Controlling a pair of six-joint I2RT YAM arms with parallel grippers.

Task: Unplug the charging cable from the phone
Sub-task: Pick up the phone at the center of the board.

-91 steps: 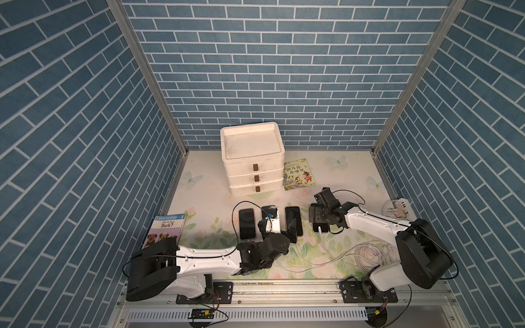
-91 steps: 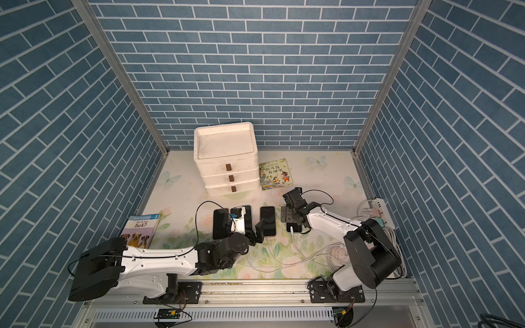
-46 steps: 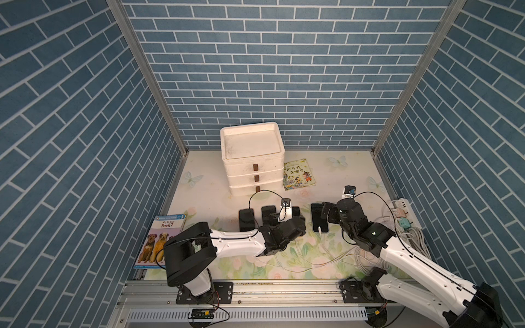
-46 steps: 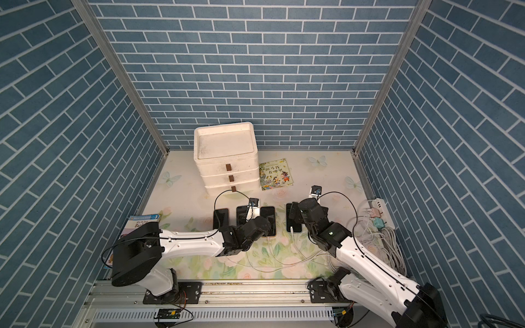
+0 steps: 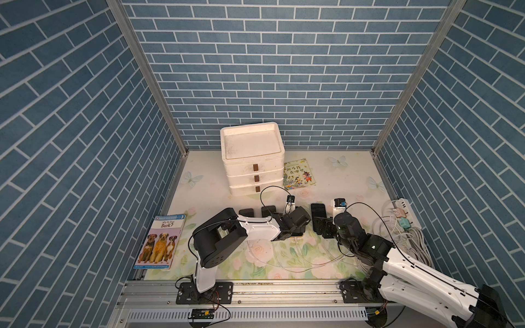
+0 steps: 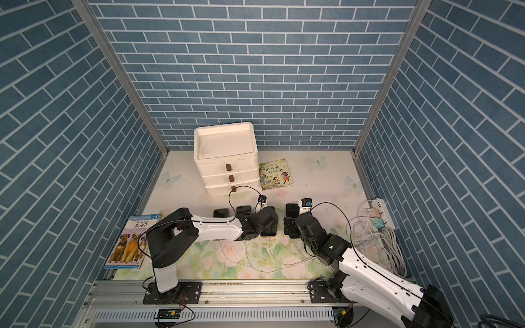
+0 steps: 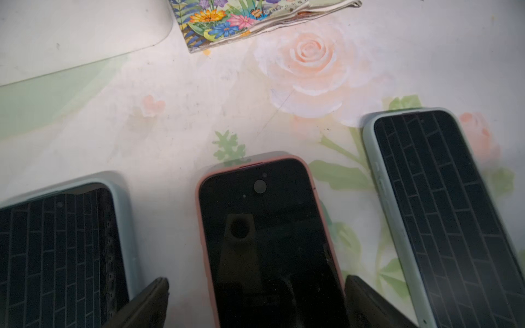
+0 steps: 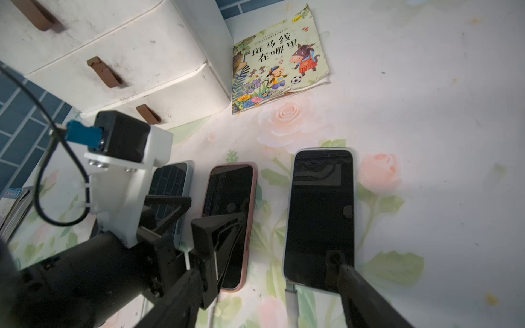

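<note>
Four phones (image 5: 268, 210) lie in a row, screens up, mid-table (image 5: 216, 196), just near of the white drawers (image 5: 252, 159).

Left claw (image 7: 255, 281): low over the pink phone (image 7: 264, 227), third from the left. Its jaws are spread wide, one to each side of the case, gripping nothing.

Right claw (image 8: 270, 275): at the near end of the right phone (image 8: 321, 210), last in the row. Its jaws are apart and nothing is held.

The white cable (image 8: 291, 301) is plugged into that phone's near edge, and the plug sits between the right claw's jaws. One finger (image 8: 358, 289) overlaps the phone's near right corner. Cannot tell if it touches.

A cable tangle (image 5: 397, 241) lies beside the power strip (image 5: 402, 208) at the right wall. A picture book (image 5: 299, 173) lies right of the drawers, and a dog book (image 5: 160, 241) at the near left.
</note>
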